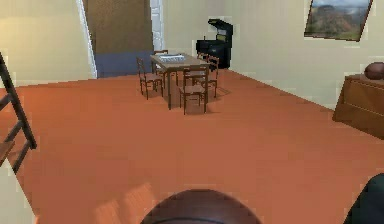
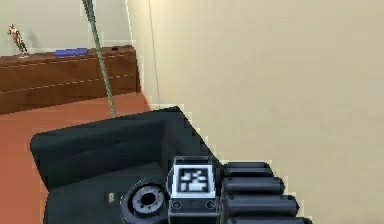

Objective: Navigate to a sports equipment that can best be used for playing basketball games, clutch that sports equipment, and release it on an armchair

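Black armchair (image 2: 95, 150) sits by the beige wall (image 2: 270, 70) in the arm side view, with the arm (image 2: 255, 192) and the gripper (image 2: 143, 202) showing against its upholstery. The gripper holds a brown ball, seen at the bottom of the forward view, but jaw state can't be told. Round brown thing (image 1: 375, 70), ball-like, rests on a wooden dresser (image 1: 355, 108) at the forward view's right edge. Dining table (image 1: 180, 62) with chairs (image 1: 150, 80) stands farther ahead on the orange floor (image 1: 200, 140). Wooden sideboard (image 2: 60, 82) runs behind the armchair.
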You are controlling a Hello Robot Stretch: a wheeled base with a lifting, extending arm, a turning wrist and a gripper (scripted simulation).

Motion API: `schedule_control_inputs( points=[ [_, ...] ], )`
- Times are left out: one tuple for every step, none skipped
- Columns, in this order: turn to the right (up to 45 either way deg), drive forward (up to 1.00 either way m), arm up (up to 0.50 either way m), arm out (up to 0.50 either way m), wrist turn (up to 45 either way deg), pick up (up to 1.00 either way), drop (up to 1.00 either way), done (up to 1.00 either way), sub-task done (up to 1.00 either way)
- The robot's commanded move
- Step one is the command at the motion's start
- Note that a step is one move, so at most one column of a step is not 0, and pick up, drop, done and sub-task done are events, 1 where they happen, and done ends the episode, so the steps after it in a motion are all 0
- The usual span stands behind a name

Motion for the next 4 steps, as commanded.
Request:
schedule_control_inputs(
  points=[
    [0.0, 0.0, 0.0, 0.46, 0.0, 0.0, 0.0, 0.0, 0.0],
    [0.0, 0.0, 0.0, 0.0, 39.0, 0.0, 0.0, 0.0, 0.0],
    [0.0, 0.0, -0.36, 0.0, 0.0, 0.0, 0.0, 0.0, 0.0],
    [0.0, 0.0, -0.32, 0.0, 0.0, 0.0, 0.0, 0.0, 0.0]
  ],
)
